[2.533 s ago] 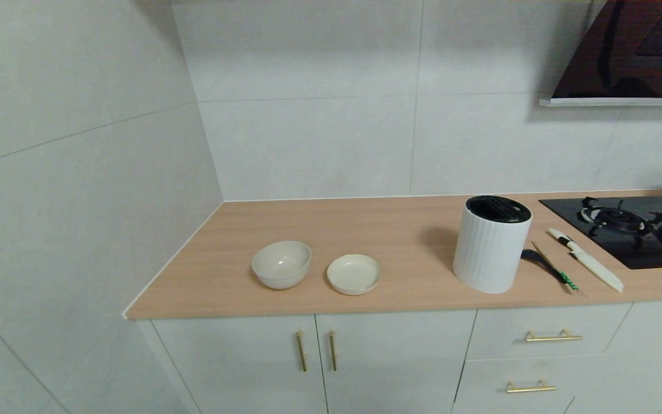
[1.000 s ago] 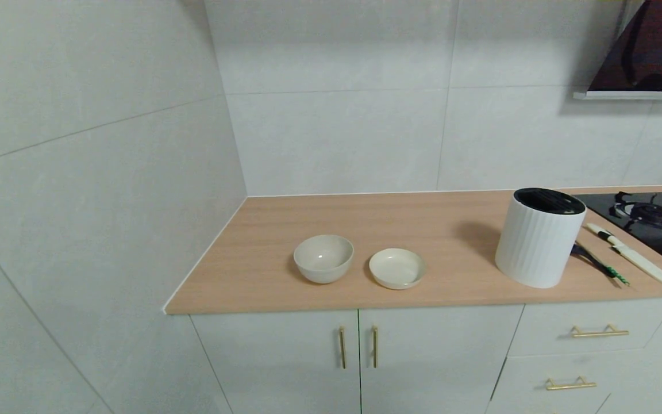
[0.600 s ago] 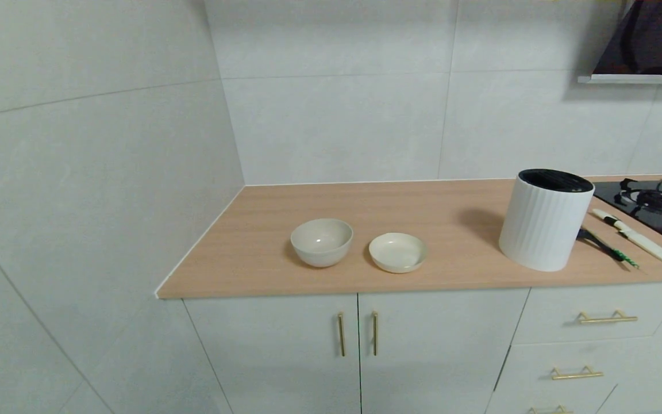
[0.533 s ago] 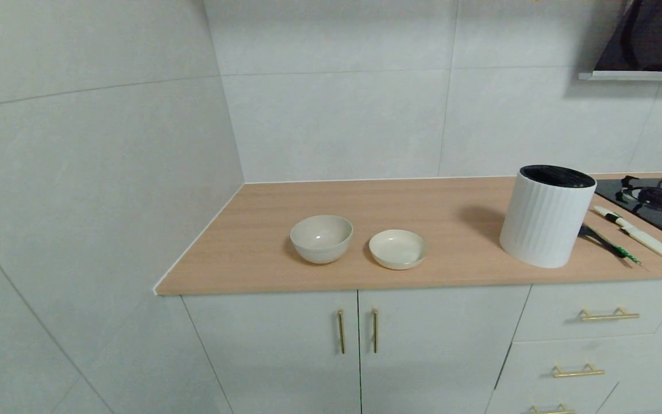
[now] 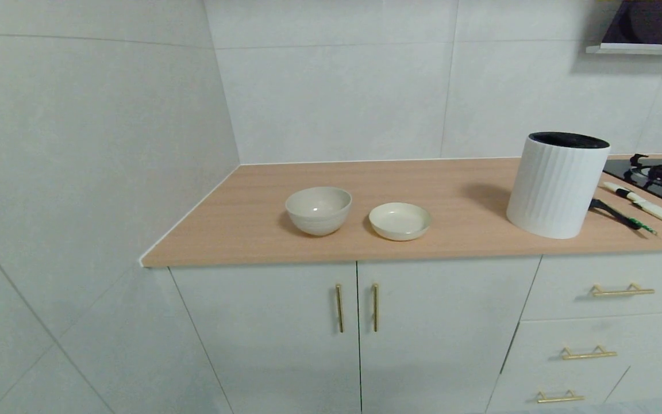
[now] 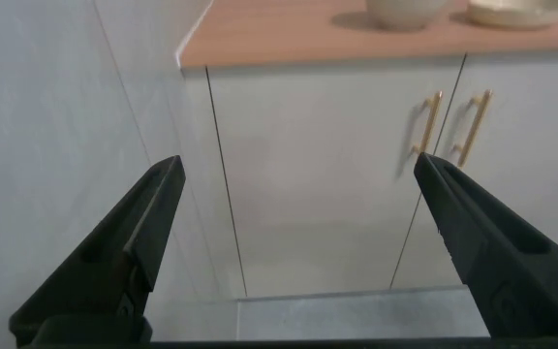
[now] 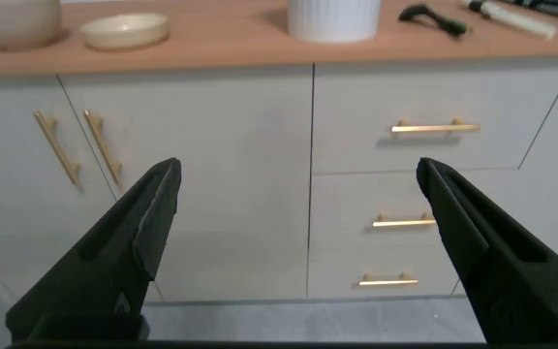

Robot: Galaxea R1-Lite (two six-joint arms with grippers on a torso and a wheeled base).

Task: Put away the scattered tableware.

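Head view: a bowl (image 5: 318,210) sits on the tabletop (image 5: 239,230), a shallow dish (image 5: 399,221) just beside it at 3 o'clock; farther that way are a white holder (image 5: 557,185), a black utensil (image 5: 611,211), a knife (image 5: 653,208). Left tool (image 6: 296,173) and right tool (image 7: 298,173) — both spread wide, empty — face the cabinet fronts (image 6: 318,204).

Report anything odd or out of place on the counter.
Nothing looks spilled or broken. A knife and a dark utensil lie loose on the counter beside the white holder, not in it; bowl and dish sit upright.
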